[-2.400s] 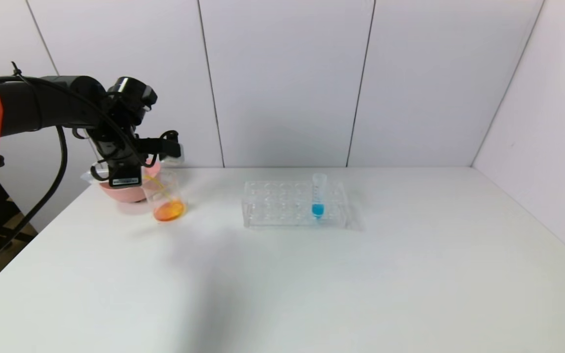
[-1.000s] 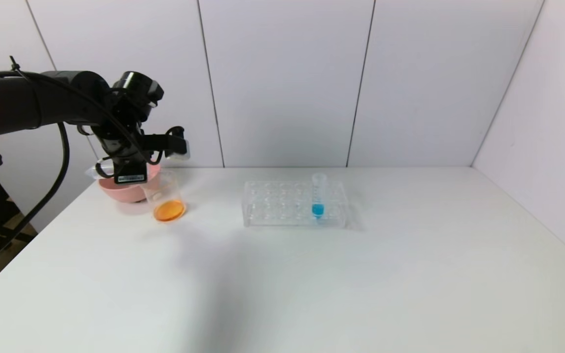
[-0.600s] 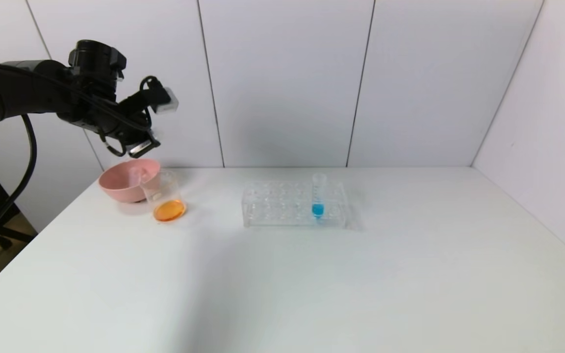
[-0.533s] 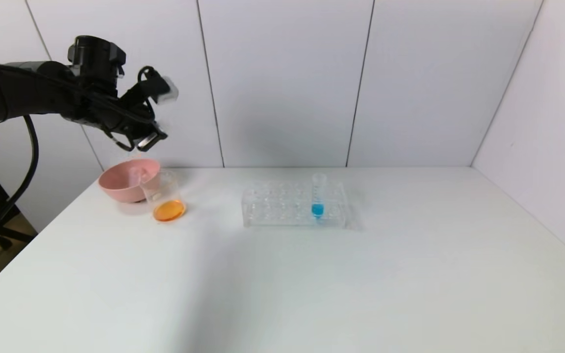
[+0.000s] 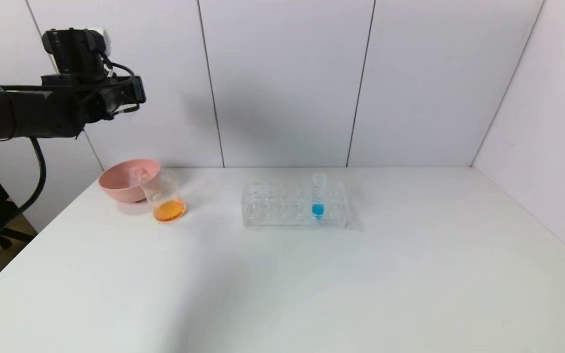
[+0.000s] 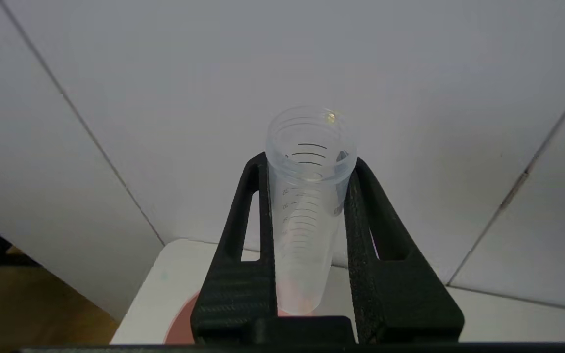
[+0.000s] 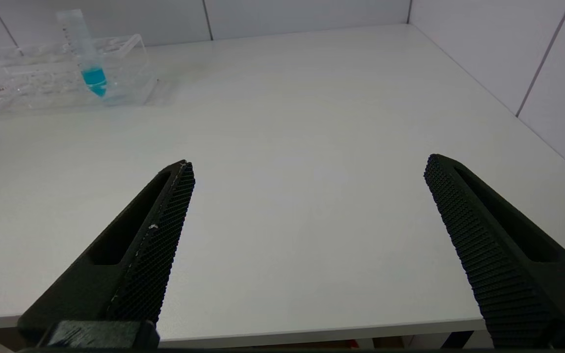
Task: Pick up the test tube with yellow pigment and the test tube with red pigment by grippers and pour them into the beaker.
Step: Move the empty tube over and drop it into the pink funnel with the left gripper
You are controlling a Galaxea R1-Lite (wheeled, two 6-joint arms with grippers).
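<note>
My left gripper is held high above the table's far left corner, above the pink bowl. In the left wrist view it is shut on a clear graduated test tube, held mouth up and empty of liquid, so I cannot tell which pigment it held. The beaker stands by the bowl with orange liquid at its bottom. My right gripper is open and empty over the table's near edge. No tube with yellow or red liquid is in view.
The pink bowl sits at the far left behind the beaker; something clear like a tube rests at its rim. A clear tube rack at mid-table holds one blue-liquid tube, also seen in the right wrist view.
The left gripper has risen from over the beaker and bowl and swung up and left, turning the tube from tipped to mouth up. The beaker and rack have not moved.
</note>
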